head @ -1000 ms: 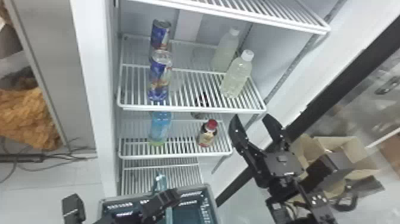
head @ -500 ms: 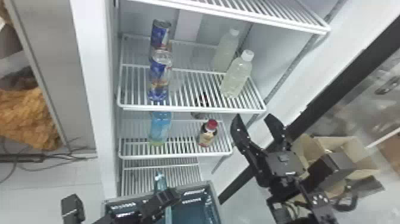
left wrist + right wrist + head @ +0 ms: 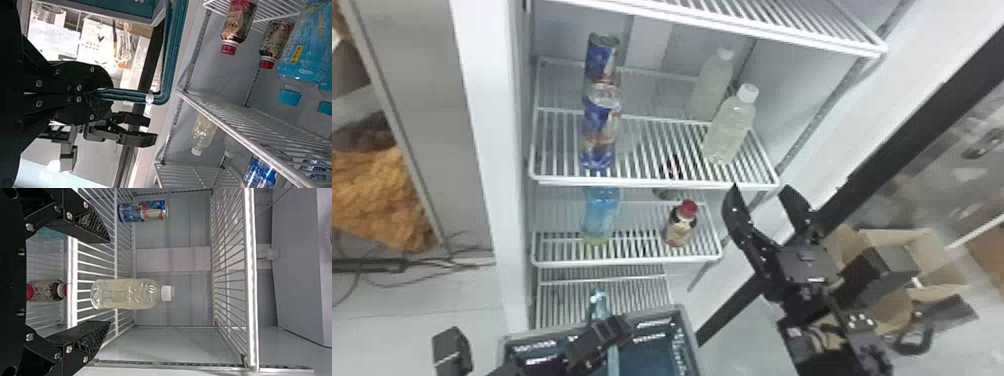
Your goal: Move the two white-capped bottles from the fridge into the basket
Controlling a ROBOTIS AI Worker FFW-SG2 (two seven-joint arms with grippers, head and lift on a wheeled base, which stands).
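While the left gripper (image 3: 619, 327) is clamped onto the basket handle (image 3: 162, 96), the right gripper (image 3: 761, 192) has its fingers spread wide, just outside the fridge by the shelf ends. Both white-capped bottles are standing in the fridge, over on the right side of the upper shelf (image 3: 652, 184). The front bottle (image 3: 729, 127) is near the shelf's edge, and the rear bottle (image 3: 712, 82) is behind it. You can see pale yellowish liquid through the plastic on the front one, and from the right wrist view it sits out past the gap between the fingers.

Label-wise, the can (image 3: 602, 57) on the left of that shelf has blue artwork with red and pale bits, and the blue-patterned container (image 3: 599, 130) in front of it looks pretty similar. One shelf down, the blue bottle (image 3: 602, 215) stands left of a red-capped bottle (image 3: 680, 225) with a dark and cream label. In the left wrist view, a blue-capped bottle (image 3: 303, 51) shows a small yellow panel with dark print on it. The basket (image 3: 688, 330) is low in front of the fridge.
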